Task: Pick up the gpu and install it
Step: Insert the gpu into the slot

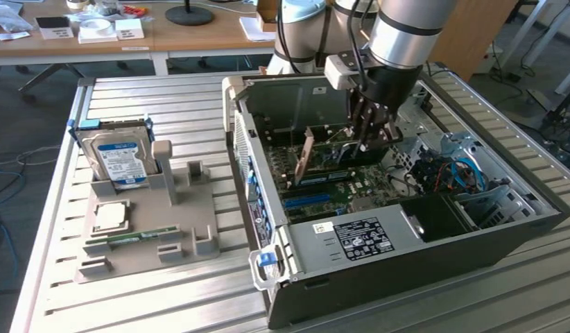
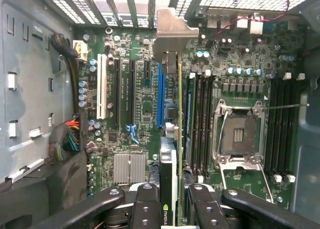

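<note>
My gripper (image 1: 367,139) reaches down into the open computer case (image 1: 378,274) and is shut on the gpu (image 1: 336,158), a thin dark card standing on edge above the motherboard (image 1: 345,191). In the wrist view the gpu (image 2: 170,164) runs edge-on between my two black fingers (image 2: 145,206), the gripper (image 2: 172,211) closed around it. Its grey metal bracket (image 2: 170,29) is still short of the case's rear slot openings. The card stands directly beside the long blue slot (image 2: 160,96). I cannot tell whether its edge sits in the slot.
On the exterior view's left a grey fixture (image 1: 188,222) holds a blue-labelled hard drive (image 1: 118,156), a processor chip (image 1: 109,216) and a green memory stick (image 1: 132,238). Inside the case are the empty processor socket (image 2: 239,134), a heatsink (image 2: 129,168) and cable bundles (image 1: 461,173).
</note>
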Controlling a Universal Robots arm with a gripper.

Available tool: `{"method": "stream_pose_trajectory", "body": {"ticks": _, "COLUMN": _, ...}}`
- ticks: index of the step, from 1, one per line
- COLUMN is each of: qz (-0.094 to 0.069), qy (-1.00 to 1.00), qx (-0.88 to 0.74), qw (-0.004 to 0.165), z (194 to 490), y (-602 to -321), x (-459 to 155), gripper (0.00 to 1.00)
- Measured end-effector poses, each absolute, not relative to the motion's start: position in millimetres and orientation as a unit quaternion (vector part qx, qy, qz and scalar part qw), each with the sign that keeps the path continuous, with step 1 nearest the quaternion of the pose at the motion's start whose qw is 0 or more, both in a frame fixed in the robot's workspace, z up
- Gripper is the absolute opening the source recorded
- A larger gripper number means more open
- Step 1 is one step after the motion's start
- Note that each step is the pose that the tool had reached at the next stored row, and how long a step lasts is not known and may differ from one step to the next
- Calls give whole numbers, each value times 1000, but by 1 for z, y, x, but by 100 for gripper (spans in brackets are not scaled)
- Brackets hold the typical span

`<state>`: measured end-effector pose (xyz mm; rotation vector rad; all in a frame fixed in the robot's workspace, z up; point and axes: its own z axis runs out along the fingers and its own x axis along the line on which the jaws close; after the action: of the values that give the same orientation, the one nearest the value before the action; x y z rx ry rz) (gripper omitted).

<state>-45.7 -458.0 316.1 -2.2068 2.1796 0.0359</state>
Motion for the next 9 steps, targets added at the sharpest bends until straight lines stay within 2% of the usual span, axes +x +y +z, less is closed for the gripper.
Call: {"method": "stream_pose_trajectory", "body": {"ticks": 9, "qz": 11, "qy": 701, "qx": -713, "qw": 20, "z": 310, "y": -458, "x": -51, "gripper": 27}}
